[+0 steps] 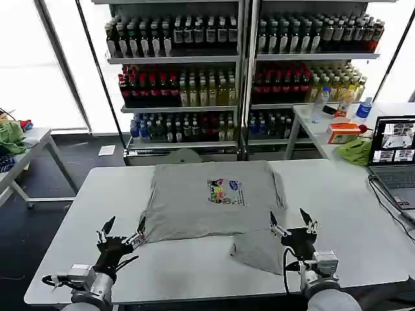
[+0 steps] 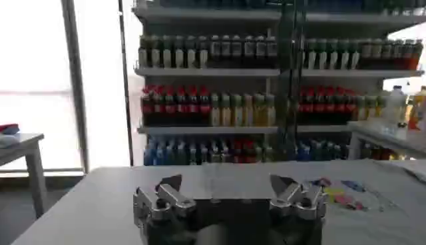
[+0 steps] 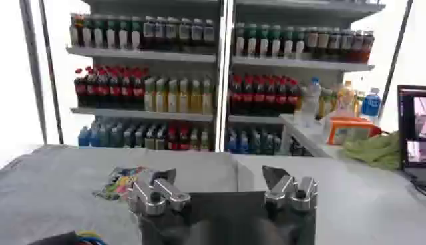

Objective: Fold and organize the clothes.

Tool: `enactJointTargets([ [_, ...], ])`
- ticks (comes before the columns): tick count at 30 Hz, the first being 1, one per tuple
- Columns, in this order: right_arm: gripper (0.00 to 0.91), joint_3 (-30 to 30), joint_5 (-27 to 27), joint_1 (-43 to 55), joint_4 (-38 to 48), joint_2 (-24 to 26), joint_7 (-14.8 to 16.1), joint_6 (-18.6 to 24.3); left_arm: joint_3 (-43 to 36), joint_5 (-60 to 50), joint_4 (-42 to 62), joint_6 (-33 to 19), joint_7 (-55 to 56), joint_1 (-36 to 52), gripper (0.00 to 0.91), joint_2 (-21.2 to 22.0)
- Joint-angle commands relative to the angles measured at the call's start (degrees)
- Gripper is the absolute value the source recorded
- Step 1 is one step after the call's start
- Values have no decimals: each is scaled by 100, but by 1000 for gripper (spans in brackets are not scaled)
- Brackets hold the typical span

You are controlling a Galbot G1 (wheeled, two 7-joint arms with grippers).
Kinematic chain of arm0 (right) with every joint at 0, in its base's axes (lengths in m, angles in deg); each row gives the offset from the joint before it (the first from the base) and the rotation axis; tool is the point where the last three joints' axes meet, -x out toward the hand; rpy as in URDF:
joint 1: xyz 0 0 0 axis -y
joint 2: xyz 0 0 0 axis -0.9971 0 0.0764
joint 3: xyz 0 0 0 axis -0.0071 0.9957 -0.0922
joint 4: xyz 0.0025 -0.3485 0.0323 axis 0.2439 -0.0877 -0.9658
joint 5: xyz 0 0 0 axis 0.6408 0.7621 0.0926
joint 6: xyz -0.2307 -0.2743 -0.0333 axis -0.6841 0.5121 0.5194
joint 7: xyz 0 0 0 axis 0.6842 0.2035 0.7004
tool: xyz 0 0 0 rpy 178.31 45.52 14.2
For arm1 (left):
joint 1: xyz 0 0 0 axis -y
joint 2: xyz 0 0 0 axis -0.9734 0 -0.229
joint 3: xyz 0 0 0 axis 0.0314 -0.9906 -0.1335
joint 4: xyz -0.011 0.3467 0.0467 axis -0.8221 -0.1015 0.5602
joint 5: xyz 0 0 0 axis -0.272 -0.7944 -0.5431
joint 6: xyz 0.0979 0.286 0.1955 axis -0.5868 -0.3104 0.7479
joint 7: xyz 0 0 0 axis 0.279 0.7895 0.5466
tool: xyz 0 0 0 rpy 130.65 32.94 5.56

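i count one grey t-shirt [image 1: 207, 197] on the white table [image 1: 343, 201], with one multicolour print [image 1: 225, 192] on it. i have two grippers over the near edge, my left gripper [image 1: 123, 232] and my right gripper [image 1: 293, 222], both with fingers spread. one laptop [image 1: 393, 152] sits on one side table [image 1: 311, 123]. behind are two bottle shelving units [image 1: 240, 71].
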Motion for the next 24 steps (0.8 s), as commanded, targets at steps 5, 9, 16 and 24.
enactJointTargets([
  [5,907,72,-4,-169,-26,-13,-194,-190,-66,130,478,182,-46,161,907,-203],
  [9,907,205,-70,-312,82,-101,-396,-393,-277,157,664,391,-254,148,907,-432],
  [16,907,331,-86,-462,28,-211,-535,-522,-368,123,965,432,-281,283,907,-512],
  [24,907,409,-81,-529,90,-308,-665,-532,-417,216,1180,476,-284,409,907,-686],
])
